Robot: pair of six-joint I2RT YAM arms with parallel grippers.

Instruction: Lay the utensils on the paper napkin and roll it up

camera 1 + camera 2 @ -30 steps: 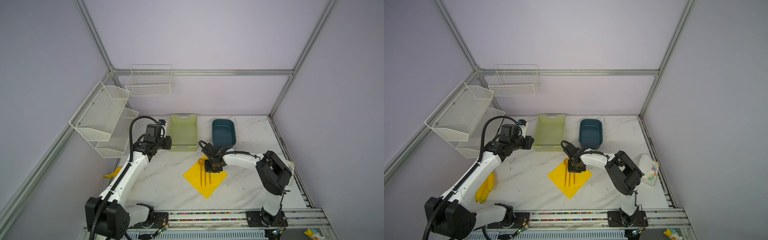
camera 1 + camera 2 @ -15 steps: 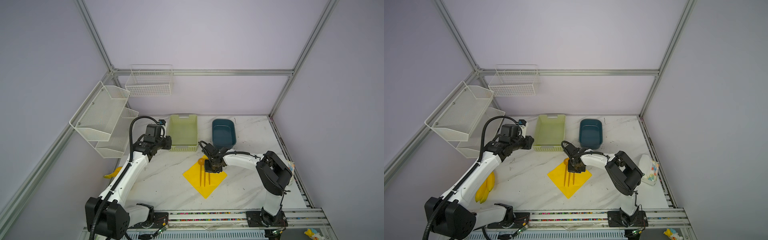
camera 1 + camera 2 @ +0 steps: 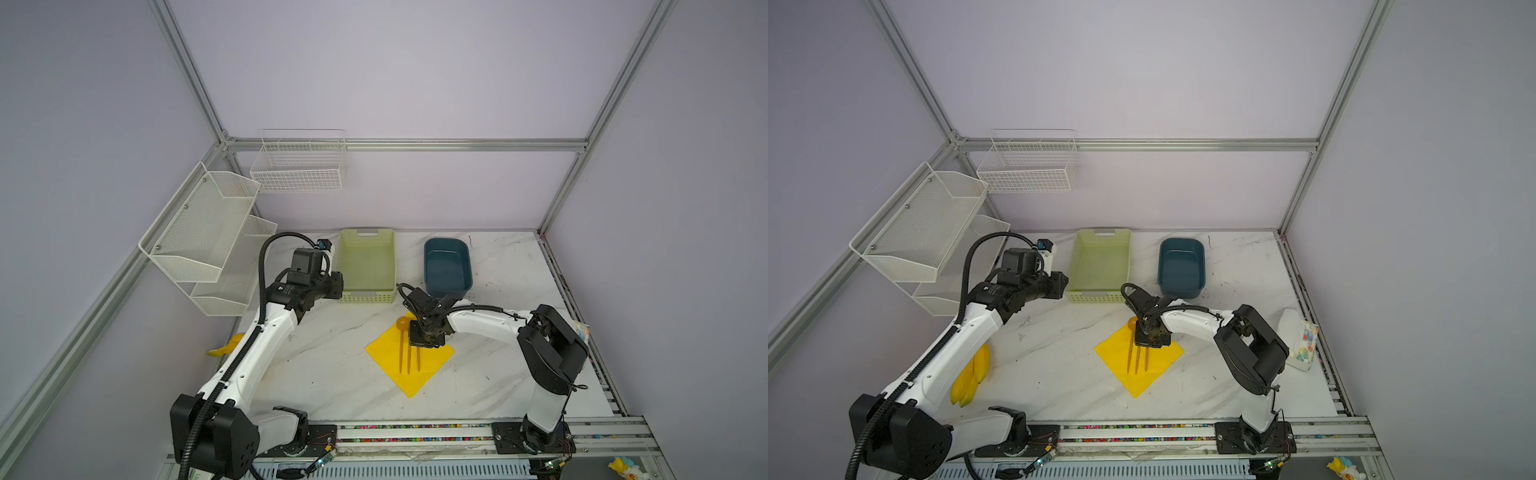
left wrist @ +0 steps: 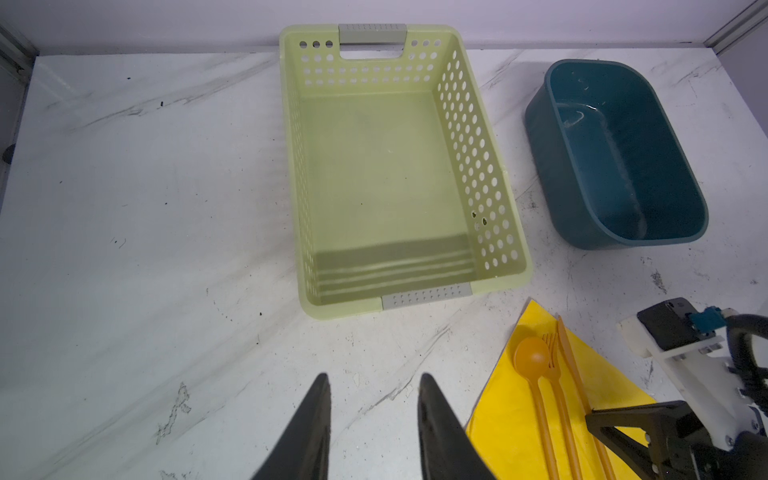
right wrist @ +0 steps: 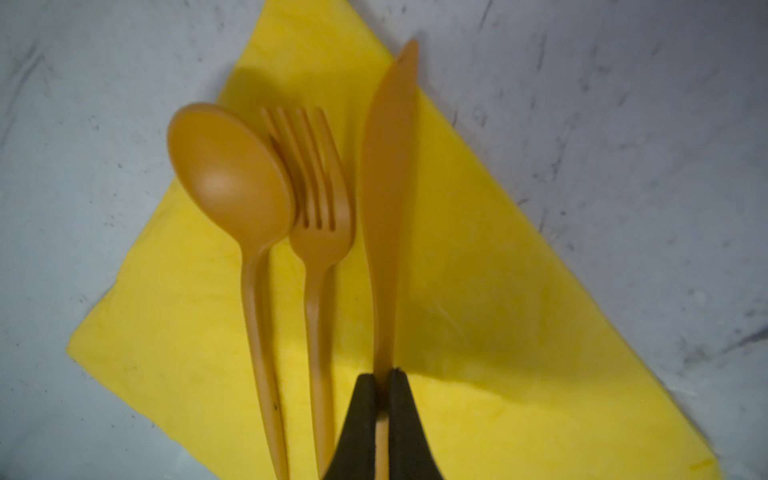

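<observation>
Right claw [image 5: 382,388] pinches the knife [image 5: 388,187] handle; knife lies on the napkin [image 5: 478,332] beside fork [image 5: 318,208] and spoon [image 5: 228,178]. Left claw [image 4: 374,386] part-open, empty, near the basket [image 4: 461,145]. Risk: a sticky release drags the knife and skews the napkin. Knife tip overhangs the edge.

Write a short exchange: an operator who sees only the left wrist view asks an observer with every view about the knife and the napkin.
Operator: Is the right gripper holding the knife? My view leaves that unclear.
Observer: Yes. The right wrist view shows its jaws shut on the knife's handle.
Operator: Is the paper napkin rolled yet?
Observer: No. Both top views show it lying flat as a diamond, unrolled.
</observation>
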